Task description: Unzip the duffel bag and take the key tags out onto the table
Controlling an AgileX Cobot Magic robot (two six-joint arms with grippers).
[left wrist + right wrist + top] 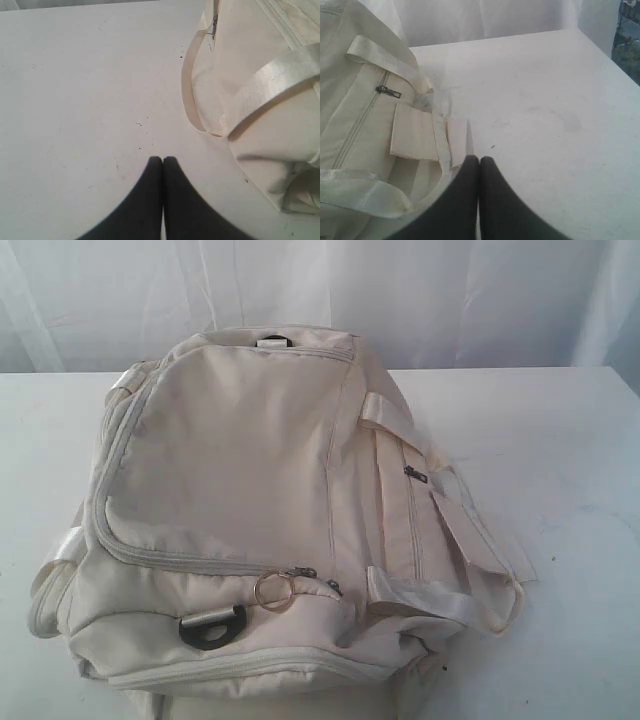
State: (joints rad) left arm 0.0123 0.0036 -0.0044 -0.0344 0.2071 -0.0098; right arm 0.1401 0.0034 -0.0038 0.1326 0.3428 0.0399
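**Bag zipped, both grippers clenched beside it**

Your duffel bag (250, 500) lies in the middle of the table (560, 440). Its main zip is closed, and the pulls meet at the end nearer the camera, where a metal ring (272, 591) hangs just above a black D-ring (212, 626). Your left gripper (162, 160) is clenched on nothing, fingers pressed together over bare tabletop, with the bag's side and a strap loop (186, 85) near but apart. Your right gripper (479, 159) is likewise clenched and empty, its tips just beside the handle wrap (415, 132) on the bag's other side.
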